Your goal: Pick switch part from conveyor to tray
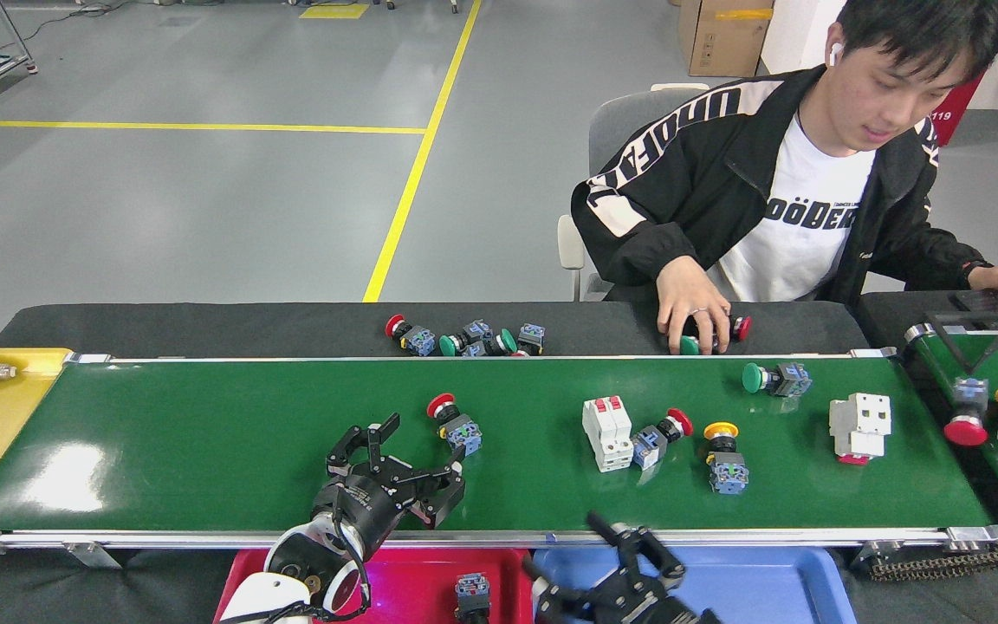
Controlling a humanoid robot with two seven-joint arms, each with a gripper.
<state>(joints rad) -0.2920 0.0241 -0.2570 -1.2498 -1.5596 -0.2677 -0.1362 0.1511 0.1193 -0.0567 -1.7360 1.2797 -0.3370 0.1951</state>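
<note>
The glossy green belt [204, 433] carries boxy switches. At six o'clock sits a smooth red tray [412, 581] holding one switch [471, 595]. The left gripper [404, 455] gapes empty, a red-capped switch [454, 423] at its one o'clock. The right gripper [607, 563] is splayed, empty.

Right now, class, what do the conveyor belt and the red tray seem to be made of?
The conveyor belt looks like glossy green rubber or PVC: window light glares off its surface; its rails look like bare silver metal. The red tray appears to be smooth moulded plastic, uniformly coloured.
</note>
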